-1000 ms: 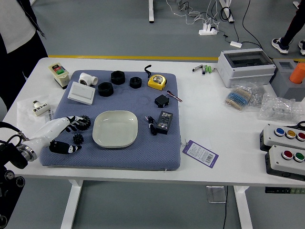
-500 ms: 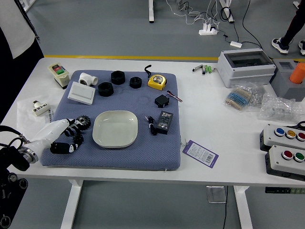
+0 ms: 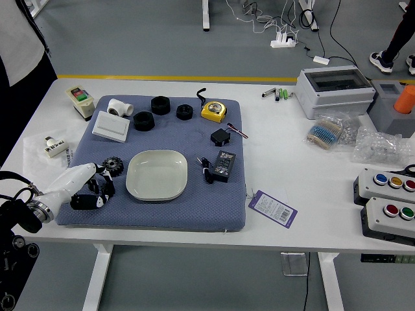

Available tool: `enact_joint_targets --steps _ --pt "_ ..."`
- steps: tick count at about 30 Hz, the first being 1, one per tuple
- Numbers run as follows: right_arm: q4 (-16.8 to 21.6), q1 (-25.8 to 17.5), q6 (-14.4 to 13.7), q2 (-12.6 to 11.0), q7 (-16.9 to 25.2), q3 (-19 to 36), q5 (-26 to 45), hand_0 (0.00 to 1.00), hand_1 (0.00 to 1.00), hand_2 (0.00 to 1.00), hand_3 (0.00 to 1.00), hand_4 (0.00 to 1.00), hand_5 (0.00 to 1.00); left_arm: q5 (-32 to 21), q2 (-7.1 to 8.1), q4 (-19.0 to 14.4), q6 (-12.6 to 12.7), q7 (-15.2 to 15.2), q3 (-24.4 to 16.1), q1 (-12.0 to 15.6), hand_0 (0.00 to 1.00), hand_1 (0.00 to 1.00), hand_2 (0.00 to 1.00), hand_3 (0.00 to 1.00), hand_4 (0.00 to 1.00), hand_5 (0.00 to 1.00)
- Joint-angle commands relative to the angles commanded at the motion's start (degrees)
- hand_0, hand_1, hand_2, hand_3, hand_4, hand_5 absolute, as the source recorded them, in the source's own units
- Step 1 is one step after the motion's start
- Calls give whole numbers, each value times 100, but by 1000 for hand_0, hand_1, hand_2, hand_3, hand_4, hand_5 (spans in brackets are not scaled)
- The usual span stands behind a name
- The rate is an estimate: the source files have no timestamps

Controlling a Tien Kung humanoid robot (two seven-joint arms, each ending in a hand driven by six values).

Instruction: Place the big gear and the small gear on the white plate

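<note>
Left hand (image 3: 76, 185) is low over the left side of the blue-gray mat (image 3: 155, 216), palm end at the small gear (image 3: 109, 188). Fingers: can't tell if they're apart, together or clamped, black on black. Small gear is mostly hidden at the hand, left of the white plate (image 3: 157, 192) and off it. Big gear (image 3: 113, 166) lies flat on the mat, just beyond the small one, near the plate's left rim but apart from it. Plate is upright, mid-mat.

Rest of mat: three black rings (image 3: 144, 121) along the far side, white pipe fitting (image 3: 119, 107) and white rectangular box (image 3: 111, 126) at far left, yellow tape measure (image 3: 213, 111) at far right. Small black block (image 3: 220, 137) and black adapter (image 3: 224, 166) sit right of the plate, coiled black cable (image 3: 207, 170) just beside the adapter.

Counter (image 3: 279, 228): purple tag (image 3: 273, 208) just off the mat's right edge, white bottle (image 3: 54, 147) left of the mat, white enclosure (image 3: 335, 91) far right, clear plastic bags (image 3: 382, 146) in front of it, two button boxes (image 3: 397, 219) at the right edge. Person (image 3: 23, 84) stands at far left, dark-and-white clothing.
</note>
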Motion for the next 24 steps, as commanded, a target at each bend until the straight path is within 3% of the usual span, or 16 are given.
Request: enact_joint_targets --steps 7,13,18,23,24 --pt "-1 6 -4 -11 5 9 -3 713 715 754 568 803 665 0 4 -125 7 11 9 -21 333 325 375 402 2 2" --pt "-3 24 -14 -31 19 31 -4 713 715 754 568 804 667 0 -27 -468 -66 116 108 -96 336 326 378 406 2 2" --pt "-3 38 -19 -47 29 45 -18 713 716 753 568 804 666 0 -140 -824 -50 167 352 -213 339 326 378 407 2 2" --pt "1 56 -27 -64 37 46 -20 713 716 753 568 804 666 0 -278 -772 -25 170 612 -395 339 326 378 407 2 2" --pt "2 61 -29 -67 39 45 -20 713 716 753 568 804 666 0 -307 -737 -22 181 666 -431 363 361 416 465 2 2"
